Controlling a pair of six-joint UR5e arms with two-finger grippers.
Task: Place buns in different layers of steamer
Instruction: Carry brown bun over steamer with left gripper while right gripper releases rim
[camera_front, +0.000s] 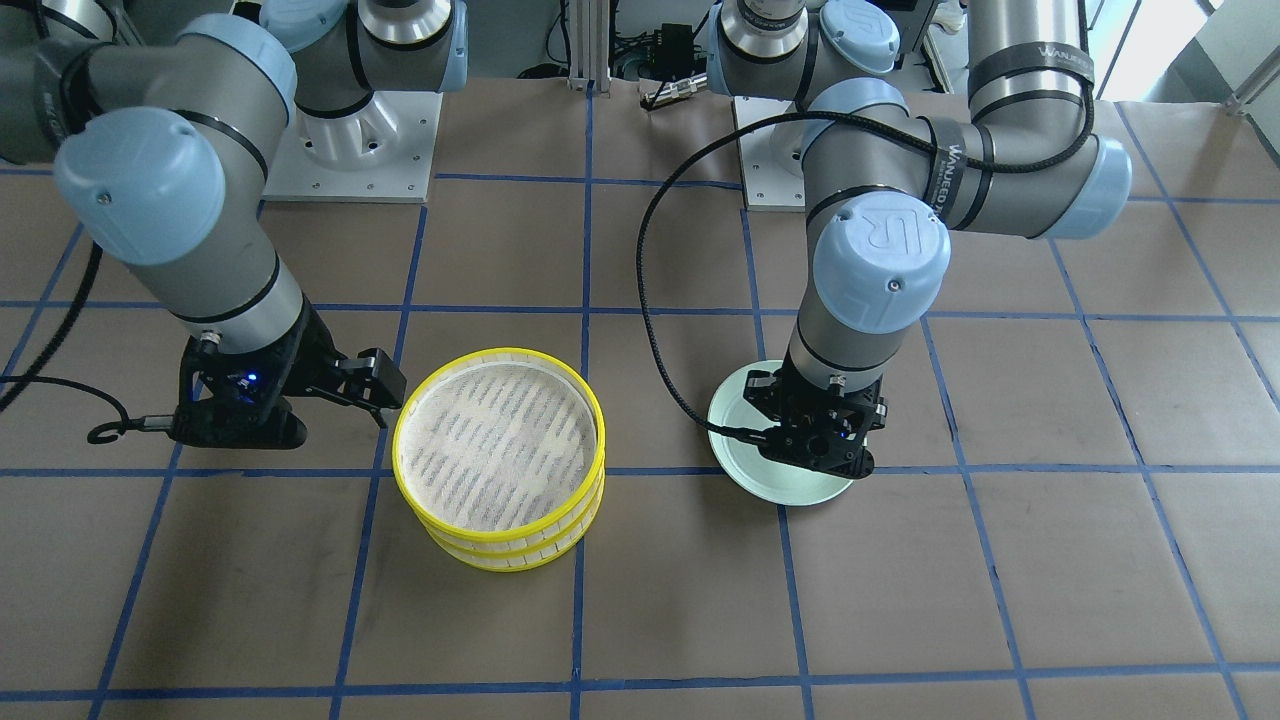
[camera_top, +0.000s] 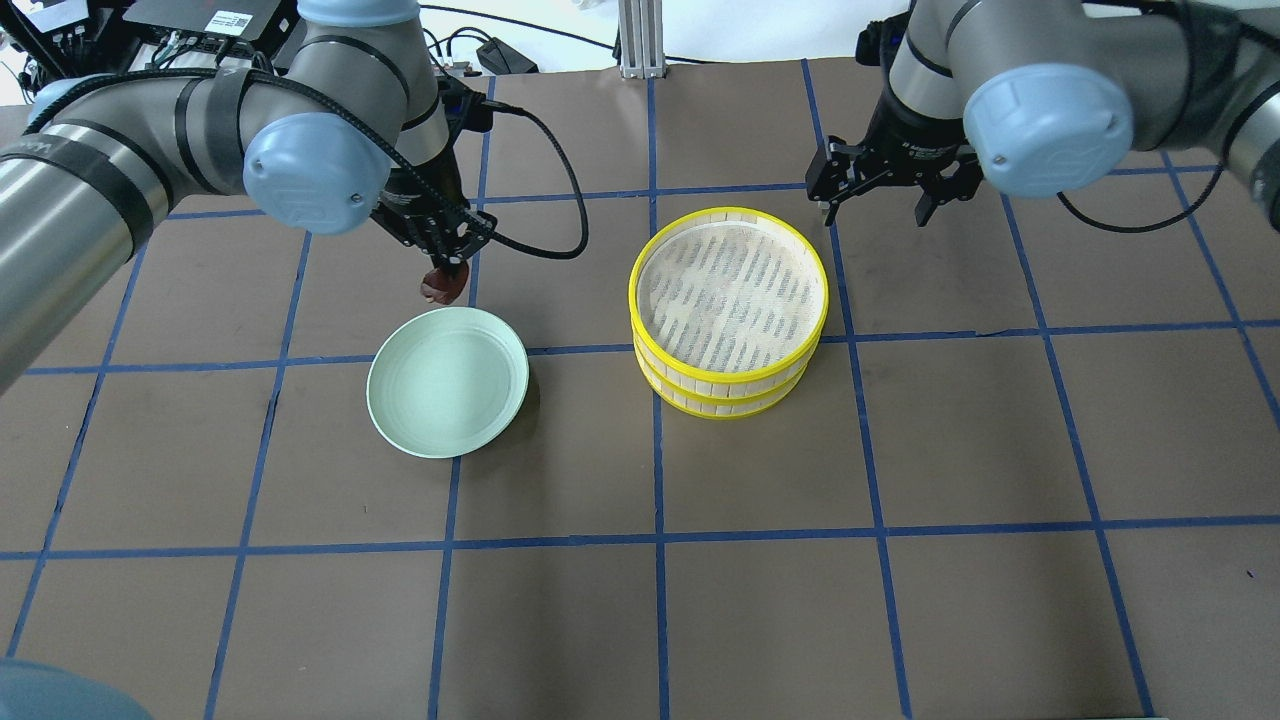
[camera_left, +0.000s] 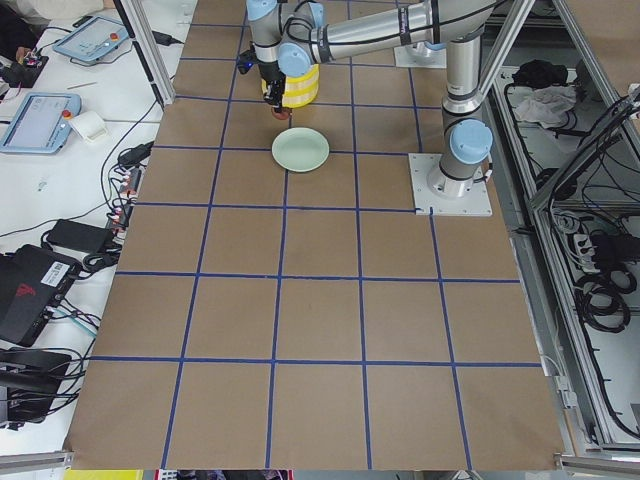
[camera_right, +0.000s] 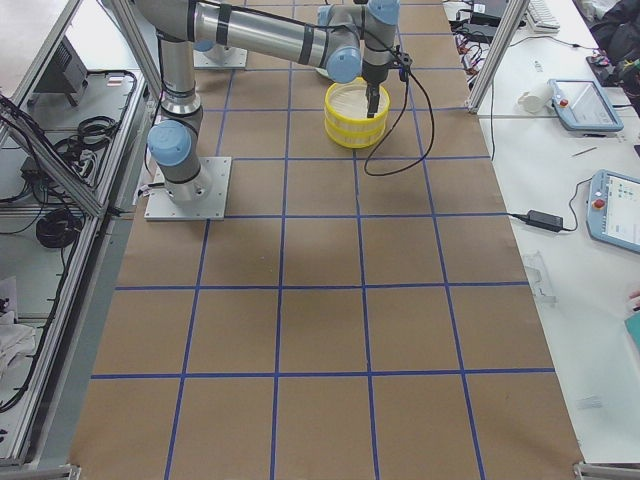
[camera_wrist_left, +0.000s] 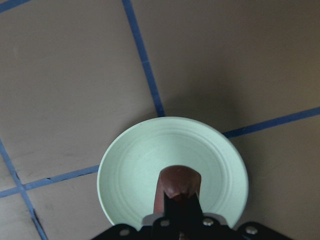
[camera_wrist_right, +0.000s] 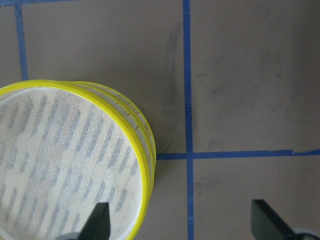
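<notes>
Brown paper gridded with blue tape covers the bench (camera_top: 700, 600). The two-tier yellow-rimmed steamer (camera_top: 725, 392) stands stacked, its top layer (camera_top: 728, 290) showing whitish liner; the pale green plate (camera_top: 447, 382) lies well apart. Beside the steamer hovers the right end effector (camera_top: 875, 212), fingers spread. The left end effector (camera_top: 445, 270) pinches the reddish-brown bun (camera_top: 440, 287) above the plate.

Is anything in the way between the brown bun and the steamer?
Nothing that shows. The left pincer holds the brown bun above the plate, and only bare table lies between there and the steamer. Its top layer is open and empty. The right pincer hangs open beside the rim, not over it.
</notes>
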